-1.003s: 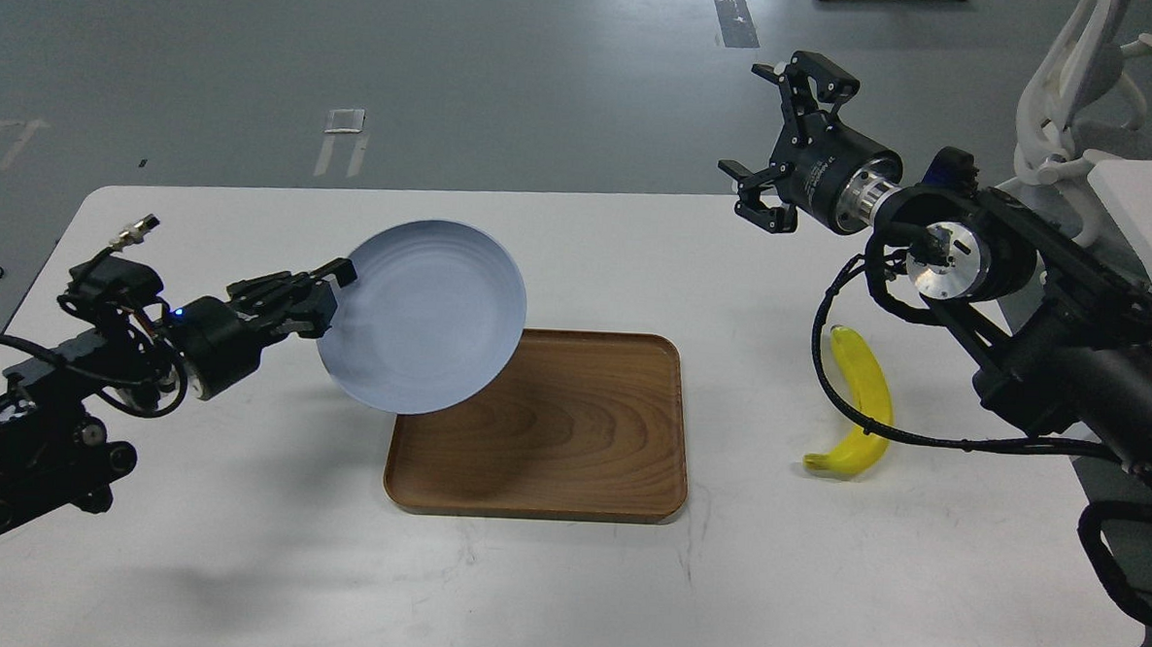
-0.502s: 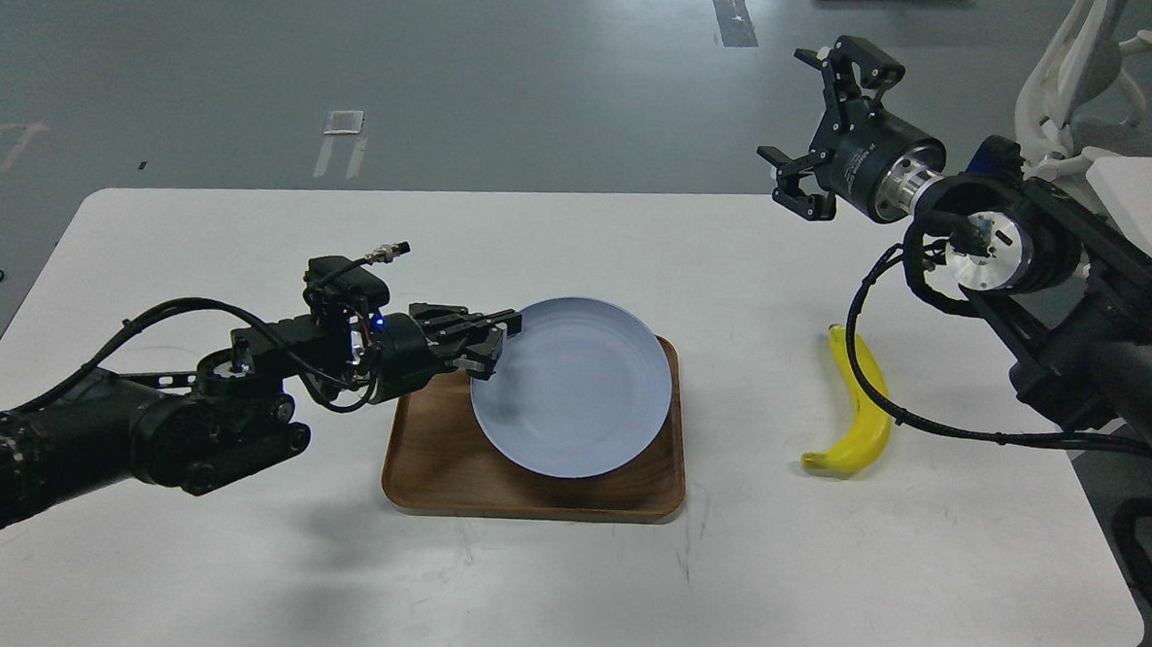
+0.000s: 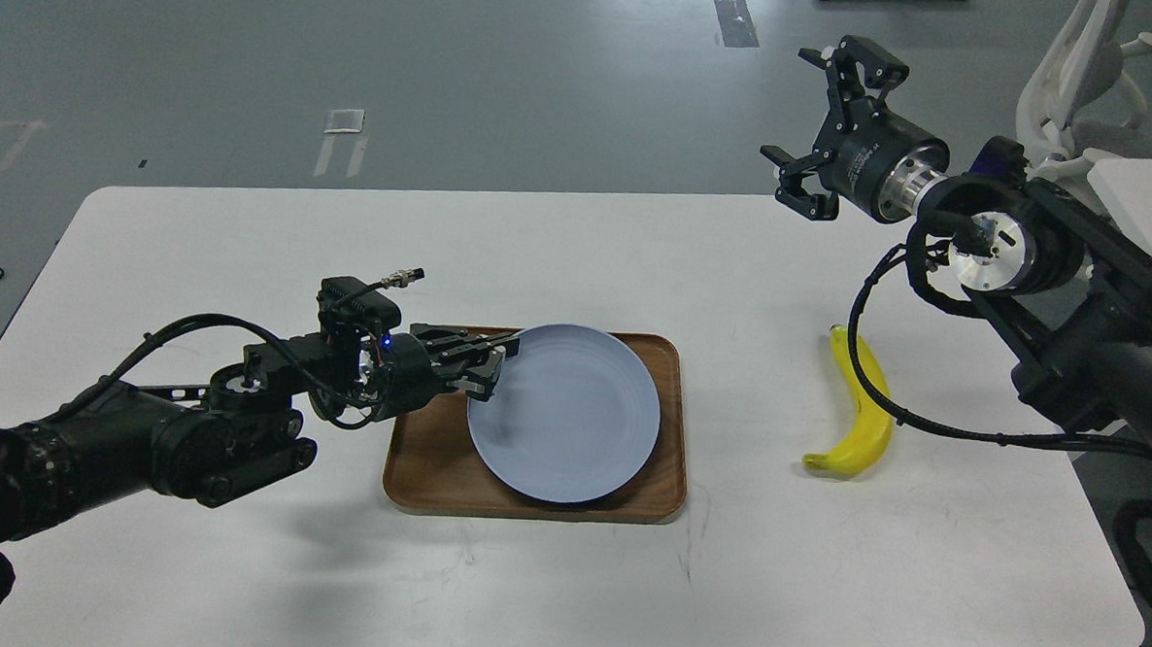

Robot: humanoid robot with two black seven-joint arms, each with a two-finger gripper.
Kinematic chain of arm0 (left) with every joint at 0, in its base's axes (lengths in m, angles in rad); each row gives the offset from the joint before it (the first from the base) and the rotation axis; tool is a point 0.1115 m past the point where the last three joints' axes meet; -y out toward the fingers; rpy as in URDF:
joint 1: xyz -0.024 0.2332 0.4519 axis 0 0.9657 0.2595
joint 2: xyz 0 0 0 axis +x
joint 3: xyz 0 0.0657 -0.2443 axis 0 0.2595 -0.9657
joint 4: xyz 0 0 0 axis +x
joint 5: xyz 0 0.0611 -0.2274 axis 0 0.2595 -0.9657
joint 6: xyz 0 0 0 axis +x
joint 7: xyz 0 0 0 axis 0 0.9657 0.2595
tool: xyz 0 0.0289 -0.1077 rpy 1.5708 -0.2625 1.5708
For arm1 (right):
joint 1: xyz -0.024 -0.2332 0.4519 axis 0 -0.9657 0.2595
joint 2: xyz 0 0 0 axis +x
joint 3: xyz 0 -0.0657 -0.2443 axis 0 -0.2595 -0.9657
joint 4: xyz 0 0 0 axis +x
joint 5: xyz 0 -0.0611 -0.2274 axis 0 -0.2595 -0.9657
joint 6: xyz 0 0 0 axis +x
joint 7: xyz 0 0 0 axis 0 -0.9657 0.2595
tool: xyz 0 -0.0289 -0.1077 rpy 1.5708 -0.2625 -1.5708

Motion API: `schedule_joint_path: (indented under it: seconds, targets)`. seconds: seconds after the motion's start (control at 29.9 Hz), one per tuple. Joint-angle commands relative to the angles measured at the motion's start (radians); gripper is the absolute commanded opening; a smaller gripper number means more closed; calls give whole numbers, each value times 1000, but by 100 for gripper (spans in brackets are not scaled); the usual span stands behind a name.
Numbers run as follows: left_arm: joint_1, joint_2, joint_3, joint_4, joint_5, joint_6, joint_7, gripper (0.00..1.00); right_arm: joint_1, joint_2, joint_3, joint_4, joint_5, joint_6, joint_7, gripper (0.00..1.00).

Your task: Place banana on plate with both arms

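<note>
The pale blue-grey plate (image 3: pixel 564 412) lies flat on the brown wooden tray (image 3: pixel 424 453) at the table's middle. My left gripper (image 3: pixel 493 362) is at the plate's left rim, its fingers letting go of the rim. The yellow banana (image 3: pixel 859 414) lies on the white table to the right of the tray, partly crossed by a black cable of my right arm. My right gripper (image 3: pixel 830 130) is open and empty, held high above the table's far right edge, well behind the banana.
The white table (image 3: pixel 249 251) runs to its edges on all sides. A white chair (image 3: pixel 1073 73) stands at the far right, behind my right arm. Grey floor lies beyond the table.
My left gripper carried the plate from a tilted, raised position at the left down flat onto the tray. My right gripper moved slightly to the right.
</note>
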Motion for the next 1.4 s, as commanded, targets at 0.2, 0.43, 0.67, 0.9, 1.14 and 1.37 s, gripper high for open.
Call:
schedule_joint_path:
  seconds: [0.2, 0.43, 0.67, 0.9, 1.14, 1.37]
  targets:
    - [-29, -1, -55, -14, -237, 0, -12, 98, 8, -32, -8, 2, 0, 5, 0, 100]
    - [-148, 7, -253, -54, -754, -26, 14, 98, 29, -203, -144, 114, -138, 40, -1, 100]
    - [-158, 22, -562, -46, -1205, -225, 273, 98, 89, -453, -423, 340, -673, 159, -11, 99]
    - [-49, 20, -742, -49, -1242, -248, 345, 98, 92, -494, -626, 363, -997, 235, -17, 94]
    - [0, 59, -824, -60, -1242, -255, 330, 98, 71, -420, -732, 271, -1002, 233, -54, 90]
    - [2, 76, -824, -61, -1241, -255, 319, 98, 55, -342, -735, 173, -1023, 232, -55, 85]
